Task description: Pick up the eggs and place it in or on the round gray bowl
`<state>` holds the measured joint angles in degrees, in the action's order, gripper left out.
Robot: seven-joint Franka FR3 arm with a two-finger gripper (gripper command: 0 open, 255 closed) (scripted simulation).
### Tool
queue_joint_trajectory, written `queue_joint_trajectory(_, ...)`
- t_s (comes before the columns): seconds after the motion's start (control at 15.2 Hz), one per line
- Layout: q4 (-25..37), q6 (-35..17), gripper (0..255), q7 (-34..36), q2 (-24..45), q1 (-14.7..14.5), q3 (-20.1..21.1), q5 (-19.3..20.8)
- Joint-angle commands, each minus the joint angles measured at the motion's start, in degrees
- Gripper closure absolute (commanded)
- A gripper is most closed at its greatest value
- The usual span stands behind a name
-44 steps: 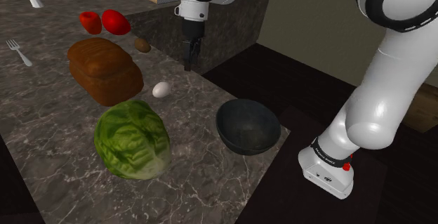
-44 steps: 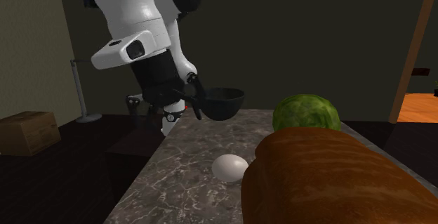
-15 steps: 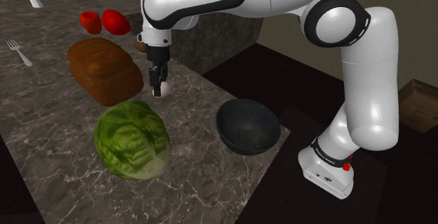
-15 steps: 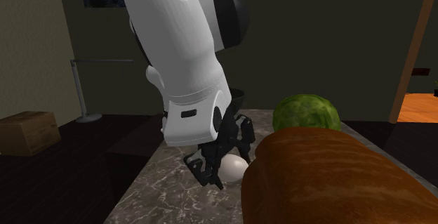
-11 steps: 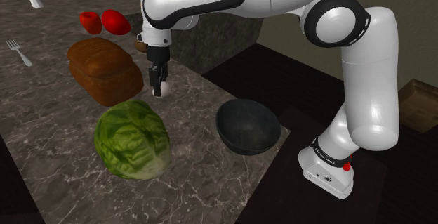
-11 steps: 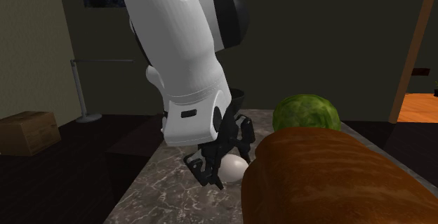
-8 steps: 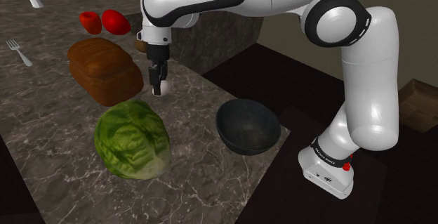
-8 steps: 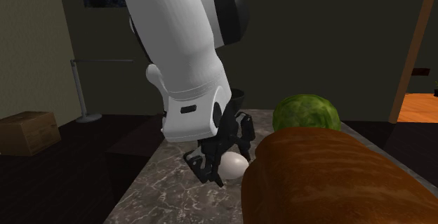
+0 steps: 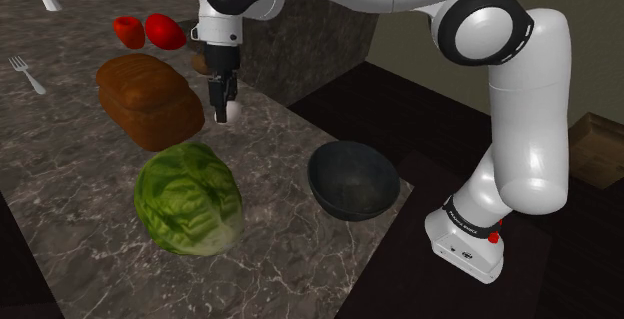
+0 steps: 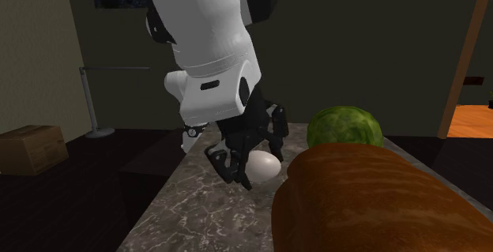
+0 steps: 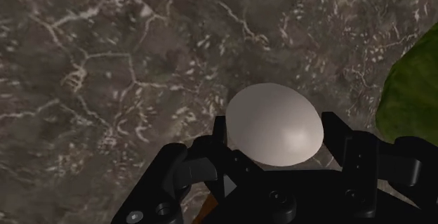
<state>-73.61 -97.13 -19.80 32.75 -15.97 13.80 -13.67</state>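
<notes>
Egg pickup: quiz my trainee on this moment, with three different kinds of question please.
1. True or false: the tool is shut on the white egg.
2. In the shoulder view, which lies closest to the dark bowl? A) green cabbage B) fork C) shaker
3. Name the brown food next to the cabbage.
Key: 1 true; 2 A; 3 bread loaf.

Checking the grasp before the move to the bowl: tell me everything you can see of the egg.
The egg is smooth and off-white, whole, with no visible crack. The black pincer is shut on it, a finger at each side. It seems to hang just above the marbled counter, near the loaf.
</notes>
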Motion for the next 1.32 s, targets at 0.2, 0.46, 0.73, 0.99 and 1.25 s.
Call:
queue_joint_trajectory(0.2,3.1,3.4,255,1.0,-0.4,0.0,0.1,0.0)
queue_joint_trajectory(0.46,6.4,6.4,255,1.9,-0.3,-0.1,0.2,0.1)
queue_joint_trajectory(0.73,10.1,9.5,255,2.9,0.2,-0.3,0.3,0.2)
queue_joint_trajectory(0.99,14.6,13.0,255,3.9,1.1,-0.5,0.4,0.4)
queue_joint_trajectory(1.25,20.2,16.8,255,5.1,2.6,-1.0,0.5,0.6)
